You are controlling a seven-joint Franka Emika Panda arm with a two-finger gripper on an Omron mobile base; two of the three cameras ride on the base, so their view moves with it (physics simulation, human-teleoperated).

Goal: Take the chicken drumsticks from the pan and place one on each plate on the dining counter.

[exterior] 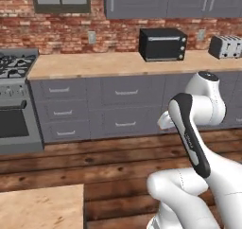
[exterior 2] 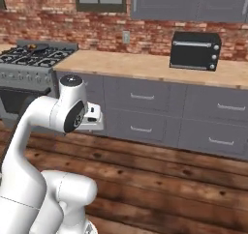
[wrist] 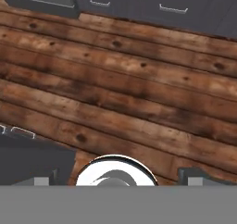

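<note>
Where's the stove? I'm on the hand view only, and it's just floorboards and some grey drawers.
Observer: The stove stands at the left end of the wall counter, across the floor from the arm.
Operator: Anything on it?
Observer: A dark pan sits on the burners, with a small orange spot in it, too small to name.
Operator: And the dining counter?
Observer: A corner of the dining counter shows at the lower left of the left base view.
</note>
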